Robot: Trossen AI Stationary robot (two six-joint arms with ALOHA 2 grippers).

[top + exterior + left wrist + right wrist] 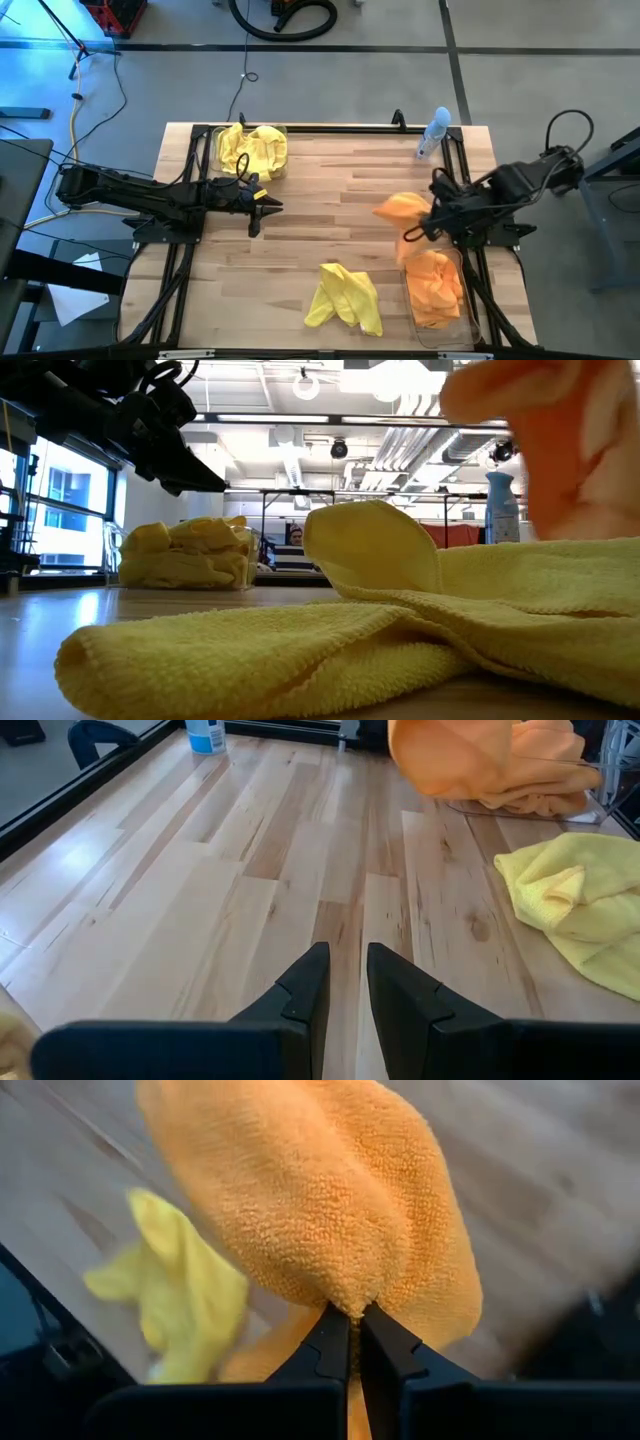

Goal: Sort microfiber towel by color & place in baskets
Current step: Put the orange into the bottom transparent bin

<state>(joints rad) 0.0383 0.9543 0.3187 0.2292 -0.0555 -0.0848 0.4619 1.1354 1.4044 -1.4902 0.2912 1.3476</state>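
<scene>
Right gripper (355, 1320) pinches orange towel (400, 208) above orange basket (470, 322), table's right edge; yellow basket (283, 130) far-left corner filled; yellow towel (345, 297) left, near edge; left gripper (345, 985) narrow, empty

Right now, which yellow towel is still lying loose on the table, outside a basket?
The crumpled yellow towel at the table's near edge lies on bare wood beside the orange-filled basket. The other yellow towels are piled in the far-left basket.
</scene>
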